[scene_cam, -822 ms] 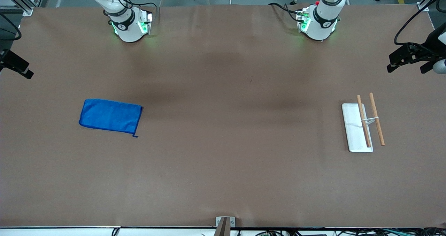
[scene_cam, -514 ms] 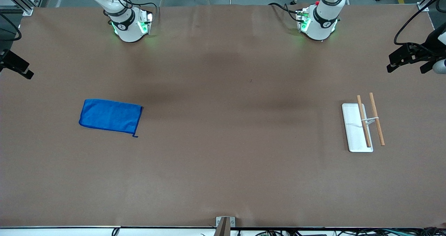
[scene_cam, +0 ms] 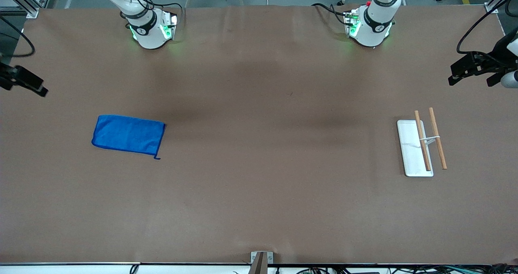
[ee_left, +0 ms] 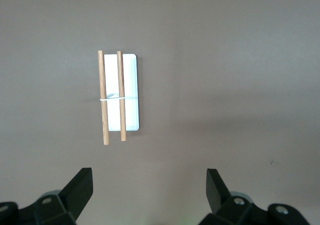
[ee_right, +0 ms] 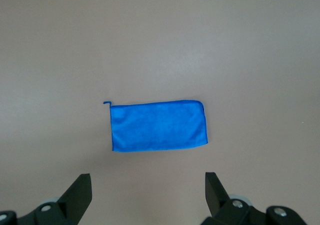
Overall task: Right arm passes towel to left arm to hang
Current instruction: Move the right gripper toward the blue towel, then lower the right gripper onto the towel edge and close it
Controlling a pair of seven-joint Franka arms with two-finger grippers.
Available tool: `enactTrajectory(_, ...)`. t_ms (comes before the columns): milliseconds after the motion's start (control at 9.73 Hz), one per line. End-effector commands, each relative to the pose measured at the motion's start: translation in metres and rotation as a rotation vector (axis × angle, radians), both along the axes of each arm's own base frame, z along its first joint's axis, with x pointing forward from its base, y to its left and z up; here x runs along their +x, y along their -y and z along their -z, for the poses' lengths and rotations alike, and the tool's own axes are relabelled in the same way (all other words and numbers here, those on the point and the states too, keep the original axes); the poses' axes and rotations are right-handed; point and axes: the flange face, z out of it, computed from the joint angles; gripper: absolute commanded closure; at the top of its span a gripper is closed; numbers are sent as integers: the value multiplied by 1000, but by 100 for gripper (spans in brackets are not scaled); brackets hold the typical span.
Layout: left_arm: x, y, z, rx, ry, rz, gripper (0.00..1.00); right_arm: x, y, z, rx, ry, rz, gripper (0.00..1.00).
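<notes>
The blue towel (scene_cam: 128, 134) lies flat on the brown table toward the right arm's end, its small loop (scene_cam: 157, 157) at the corner nearer the front camera. It also shows in the right wrist view (ee_right: 157, 125). My right gripper (scene_cam: 28, 83) hangs high at that end of the table, open and empty (ee_right: 147, 181), apart from the towel. My left gripper (scene_cam: 471, 67) hangs high at the left arm's end, open and empty (ee_left: 148, 177), above the table near the rack.
A white rack (scene_cam: 410, 148) with two wooden rods (scene_cam: 438, 138) stands toward the left arm's end; it also shows in the left wrist view (ee_left: 129, 92). Both arm bases (scene_cam: 147, 29) stand along the table edge farthest from the front camera. A small bracket (scene_cam: 261, 260) sits at the nearest edge.
My right gripper has come down a little. The towel, the rack and the left gripper have hardly moved.
</notes>
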Motion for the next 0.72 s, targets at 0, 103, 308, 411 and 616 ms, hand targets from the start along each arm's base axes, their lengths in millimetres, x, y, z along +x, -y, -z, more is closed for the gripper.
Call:
enactTrajectory(0, 3, 0, 14, 18, -39, -6, 0, 3, 1, 95, 2, -44, -9, 0)
enactTrajectory(103, 3, 0, 14, 18, -39, -6, 0, 4, 0, 140, 1, -40, -14, 0)
enactTrajectory(308, 5, 0, 16, 18, -44, -6, 0, -3, 1, 233, 2, -53, -91, 0)
enactTrajectory(411, 5, 0, 16, 18, -44, -6, 0, -7, 7, 269, 1, -46, -119, 0)
enactTrajectory(616, 5, 0, 16, 18, -44, -6, 0, -8, 10, 329, -2, -50, -132, 0)
